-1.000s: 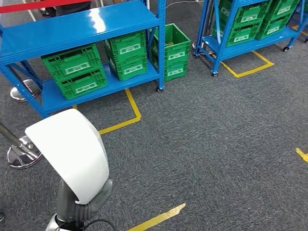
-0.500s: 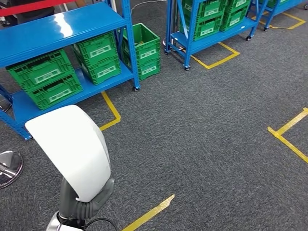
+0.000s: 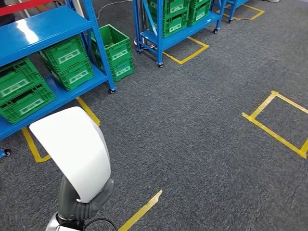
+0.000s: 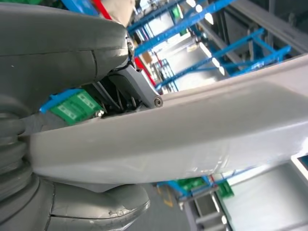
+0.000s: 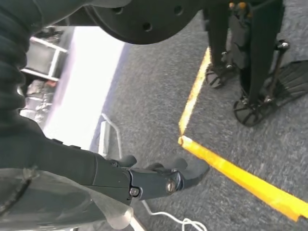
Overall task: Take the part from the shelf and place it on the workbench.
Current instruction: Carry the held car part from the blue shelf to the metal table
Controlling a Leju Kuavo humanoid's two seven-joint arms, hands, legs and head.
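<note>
Warehouse: blue racks (image 3: 51, 29), green crates (image 3: 67, 60)

No readable text anywhere. White label strips on the fronts of the green crates (image 3: 67, 62) on the blue shelf (image 3: 43, 29), printing too small to make out (same on the crates (image 3: 174, 17) of the farther rack). Yellow floor tape (image 3: 274, 132) plain, without lettering or numbers.
</note>
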